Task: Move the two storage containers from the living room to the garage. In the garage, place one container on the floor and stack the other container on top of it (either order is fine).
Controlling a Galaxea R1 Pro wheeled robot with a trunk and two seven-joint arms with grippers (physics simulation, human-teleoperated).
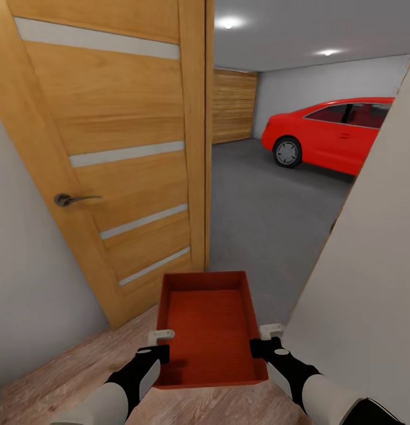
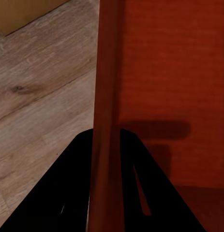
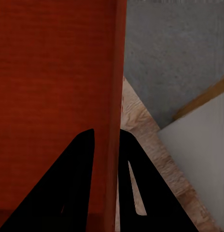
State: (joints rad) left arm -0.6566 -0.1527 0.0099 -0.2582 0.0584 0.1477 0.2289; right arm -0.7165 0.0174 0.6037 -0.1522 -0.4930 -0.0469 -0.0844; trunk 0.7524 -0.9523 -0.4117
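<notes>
**Tray held at the garage doorway**

Ahead of you lies the garage (image 1: 299,77), its grey floor (image 1: 270,206) running past the tray to a red car (image 1: 338,133) at the far right. An open wooden door (image 1: 122,147) stands just left of the tray; a pale wall (image 1: 364,283) stands just right of it. Under the tray are light wood planks (image 1: 63,372).

You hold one tray (image 1: 211,330) between both arms, above the planks. Your left gripper (image 1: 160,344) is pinched tight on the tray's left wall (image 2: 106,96). Your right gripper (image 1: 264,340) is clamped likewise on the right wall (image 3: 115,96).
</notes>
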